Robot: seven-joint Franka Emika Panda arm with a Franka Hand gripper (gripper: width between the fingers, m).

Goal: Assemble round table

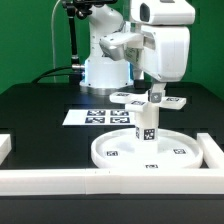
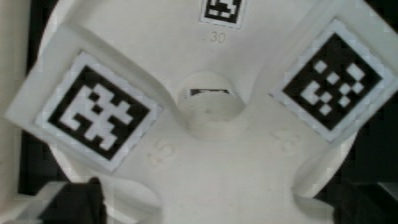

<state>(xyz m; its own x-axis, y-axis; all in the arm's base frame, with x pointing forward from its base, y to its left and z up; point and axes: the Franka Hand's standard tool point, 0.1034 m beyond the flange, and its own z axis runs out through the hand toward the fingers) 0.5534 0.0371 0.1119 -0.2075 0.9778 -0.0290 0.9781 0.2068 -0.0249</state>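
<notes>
Round table (image 1: pixel 150 150) parts stand stacked on the black desk (image 1: pixel 40 110) inside the white border wall (image 1: pixel 60 180): disc lowest, leg upright on it, cross-shaped foot piece (image 2: pixel 196 100) on top. Around the foot piece, the fingers (image 1: pixel 157 90) are spread wide, empty, mostly hidden. Behind lies the marker board (image 1: pixel 95 116).

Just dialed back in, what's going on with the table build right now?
The round disc lies flat against the white border wall, with the cylinder leg standing upright in its middle. The cross-shaped foot piece sits on top of the leg. The gripper hangs open around the foot piece, not gripping it. The marker board lies behind.
</notes>
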